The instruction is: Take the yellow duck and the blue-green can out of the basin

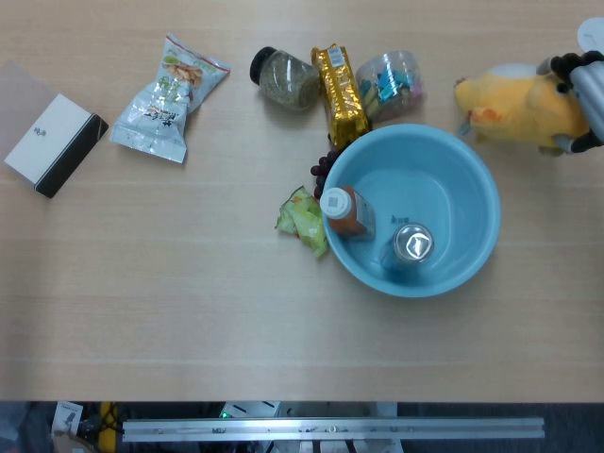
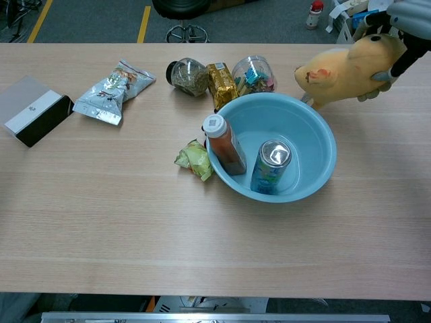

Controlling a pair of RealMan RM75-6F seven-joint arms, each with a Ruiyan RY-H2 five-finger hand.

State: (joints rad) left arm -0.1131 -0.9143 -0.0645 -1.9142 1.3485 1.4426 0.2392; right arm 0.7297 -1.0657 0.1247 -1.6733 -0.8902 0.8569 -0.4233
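Note:
My right hand (image 1: 582,90) (image 2: 390,37) grips the yellow plush duck (image 1: 514,104) (image 2: 347,67) at the far right, beside and behind the blue basin (image 1: 477,184) (image 2: 322,138); I cannot tell whether the duck touches the table. The blue-green can (image 1: 412,243) (image 2: 271,167) stands upright inside the basin near its front. A bottle with orange-brown content and a white cap (image 1: 344,210) (image 2: 223,143) leans against the basin's left wall. My left hand is in neither view.
Behind the basin lie a dark-lidded jar (image 1: 283,77), a gold packet (image 1: 340,85) and a clear tub (image 1: 389,77). A green crumpled wrapper (image 1: 304,219) touches the basin's left side. A snack bag (image 1: 170,97) and a black-and-white box (image 1: 54,142) lie far left.

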